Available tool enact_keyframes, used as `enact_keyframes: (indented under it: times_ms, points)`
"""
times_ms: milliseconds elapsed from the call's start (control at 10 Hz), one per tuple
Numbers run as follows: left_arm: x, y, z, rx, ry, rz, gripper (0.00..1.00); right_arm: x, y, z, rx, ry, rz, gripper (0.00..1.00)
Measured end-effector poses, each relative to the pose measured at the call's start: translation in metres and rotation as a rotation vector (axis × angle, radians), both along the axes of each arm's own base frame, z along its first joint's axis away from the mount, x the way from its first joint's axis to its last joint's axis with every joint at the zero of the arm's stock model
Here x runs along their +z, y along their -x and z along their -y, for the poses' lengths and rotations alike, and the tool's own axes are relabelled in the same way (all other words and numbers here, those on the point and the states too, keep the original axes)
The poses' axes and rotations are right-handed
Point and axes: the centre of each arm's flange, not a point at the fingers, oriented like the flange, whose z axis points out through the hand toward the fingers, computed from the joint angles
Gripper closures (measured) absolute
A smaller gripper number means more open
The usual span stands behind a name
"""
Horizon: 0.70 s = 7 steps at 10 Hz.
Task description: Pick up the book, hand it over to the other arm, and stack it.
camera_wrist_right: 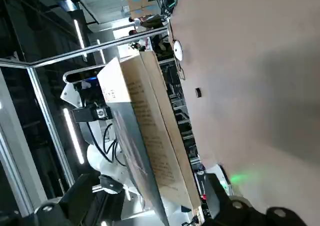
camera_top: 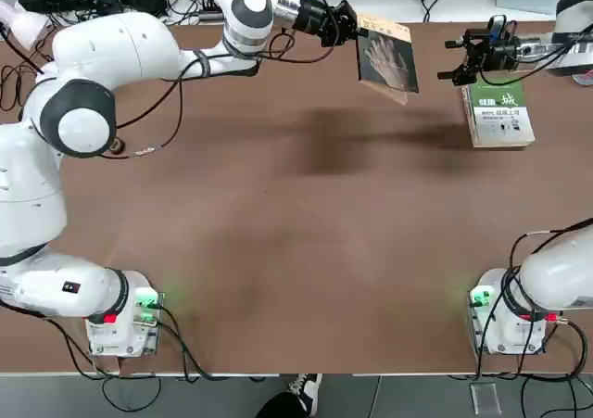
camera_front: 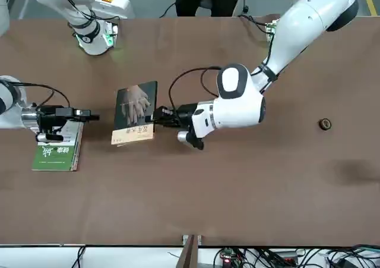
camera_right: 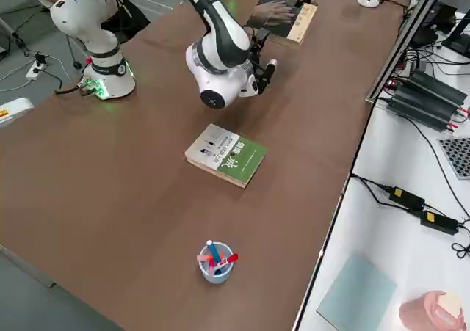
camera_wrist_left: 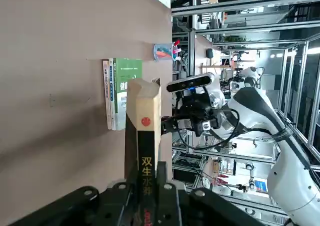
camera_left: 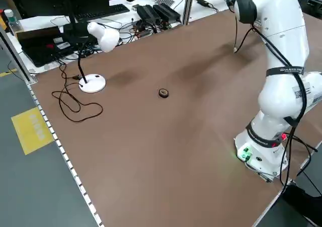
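On the brown table [camera_top: 278,251] lie two stacked books, the top one green-and-white; one grey book [camera_top: 387,60] hangs above the far side. The left gripper [camera_top: 350,27] clamps its edge, while the right gripper [camera_top: 460,58], jaws wide, hovers just beside it, holding nothing.

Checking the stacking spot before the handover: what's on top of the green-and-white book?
No object rests on the green-and-white book. The open right gripper hovers beside the grey book. The book hangs apart, clamped by the left gripper.

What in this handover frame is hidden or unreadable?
- Left side view: book, both grippers cut off by the frame edge.
- Top view: how far the book in the left gripper sits from the open right gripper.
- Small ring: too small to identify.
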Motion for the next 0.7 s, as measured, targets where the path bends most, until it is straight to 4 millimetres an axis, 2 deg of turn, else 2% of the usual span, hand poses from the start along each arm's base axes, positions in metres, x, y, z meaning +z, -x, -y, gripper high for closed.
enact_keyframes:
  times_ms: [400, 700]
  points:
    - [0.0, 0.0, 0.0, -0.003, 0.0, 0.007, 0.99, -0.03, 0.002, -0.012, 0.0, -0.019, -0.002, 0.01]
    - [-0.001, 0.0, 0.0, -0.003, 0.0, 0.009, 0.99, -0.033, -0.001, -0.022, -0.046, -0.075, -0.013, 0.01]
